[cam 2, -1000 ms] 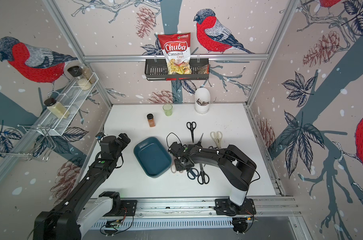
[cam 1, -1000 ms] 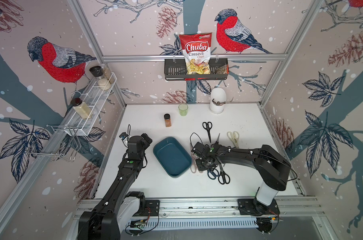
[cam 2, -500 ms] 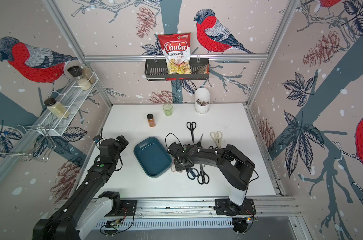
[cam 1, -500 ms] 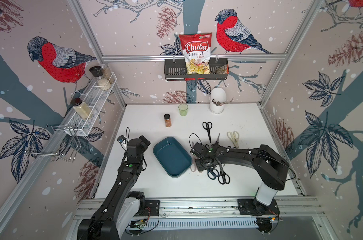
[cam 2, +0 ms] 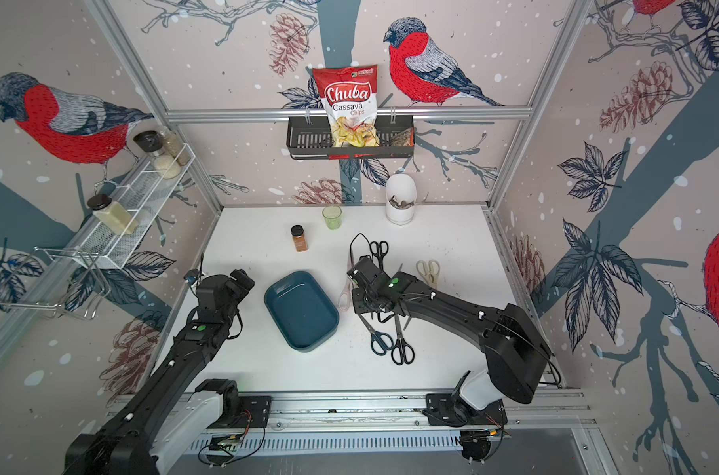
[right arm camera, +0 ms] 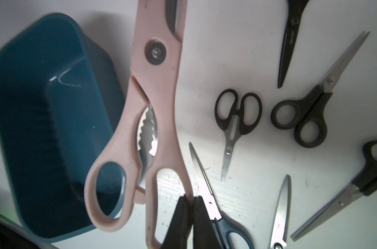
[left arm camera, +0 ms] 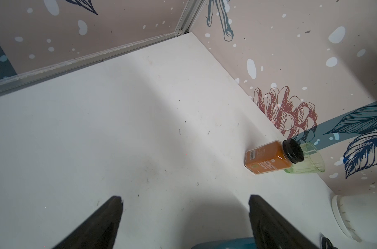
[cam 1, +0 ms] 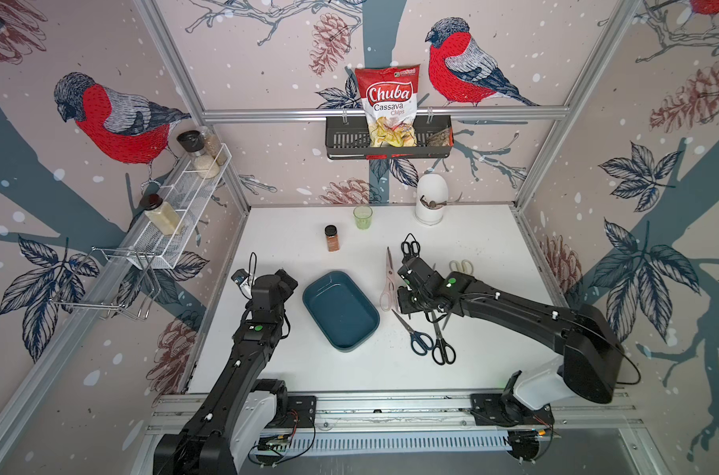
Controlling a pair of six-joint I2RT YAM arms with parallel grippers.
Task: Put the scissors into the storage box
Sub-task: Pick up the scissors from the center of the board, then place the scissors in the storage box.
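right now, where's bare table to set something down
Bare: the strip between the storage box and the front rail; the corner beyond the left claw, up to the spice jar. Crowded: right of the box, where scissors cluster around the right claw, shut on the pink scissors.

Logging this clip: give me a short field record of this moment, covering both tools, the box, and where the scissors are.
left tool: open, empty, over bare table
right tool: shut on the pink scissors, pinching one handle loop
storage box: empty
other scissors: on the table outside the box, among them a dark-blue pair and a cream pair; some are hidden under the right arm
task status: no scissors in the box yet
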